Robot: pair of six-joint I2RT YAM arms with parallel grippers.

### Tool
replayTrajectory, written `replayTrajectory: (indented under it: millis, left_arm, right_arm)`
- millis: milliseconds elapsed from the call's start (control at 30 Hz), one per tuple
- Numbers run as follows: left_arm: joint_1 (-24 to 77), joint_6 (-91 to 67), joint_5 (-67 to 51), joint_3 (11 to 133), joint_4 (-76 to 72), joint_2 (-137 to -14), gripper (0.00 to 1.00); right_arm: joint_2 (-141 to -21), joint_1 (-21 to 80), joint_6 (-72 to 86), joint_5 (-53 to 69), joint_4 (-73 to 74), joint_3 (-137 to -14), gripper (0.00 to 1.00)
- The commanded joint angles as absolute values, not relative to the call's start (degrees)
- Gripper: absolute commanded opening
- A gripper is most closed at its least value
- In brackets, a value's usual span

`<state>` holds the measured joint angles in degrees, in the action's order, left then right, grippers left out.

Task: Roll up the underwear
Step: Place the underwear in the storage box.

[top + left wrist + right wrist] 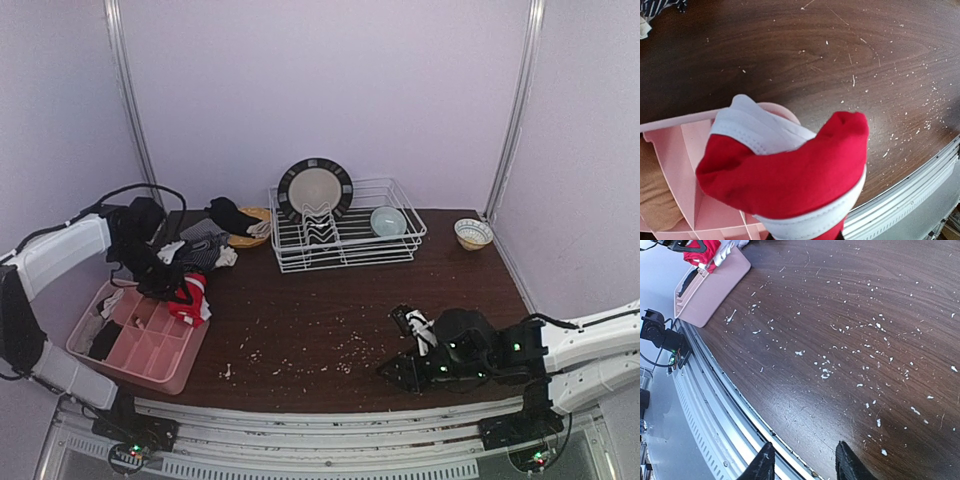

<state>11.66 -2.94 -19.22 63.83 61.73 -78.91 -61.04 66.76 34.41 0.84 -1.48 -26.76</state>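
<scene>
Broadly, the desk (330,330) carries a pink tray (172,372) at its near left corner. Behind the tray lies a heap of briefs (197,250), striped, grey and black, which look unrolled, so I judge most of the job is left. Some cloth sits in the tray's compartments. The red brief (785,175), with its white waistband, is bunched into a roll above the tray's edge, pinched in the left tool (172,285). The right tool (805,465) sits low at the near right, fingers spread, nothing between them. No brand or writing is legible.
</scene>
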Motion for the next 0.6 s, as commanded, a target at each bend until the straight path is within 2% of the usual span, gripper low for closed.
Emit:
replayTrajectory:
  millis: [0,167,333,567]
  left_arm:
    - [11.5,-0.6,-19.8,65.6,62.4,-86.1,0.00]
    - [11.6,-1.1,-12.0,65.7,62.5,-91.1,0.00]
    - [11.6,-1.0,-5.5,66.1,63.8,-88.4,0.00]
    - [11.6,-1.0,-7.1,66.9,65.4,-84.0,0.00]
  right_arm:
    - [-58.1,65.6,32.6,-1.5,1.2,-28.8,0.40]
    - [-54.8,65.0,32.6,-1.9,4.3,-29.2,0.40]
    - [-54.3,64.6,33.2,-2.0,3.3,-28.0,0.40]
    - [-57.6,64.5,33.1,-0.2,1.5,-29.1,0.40]
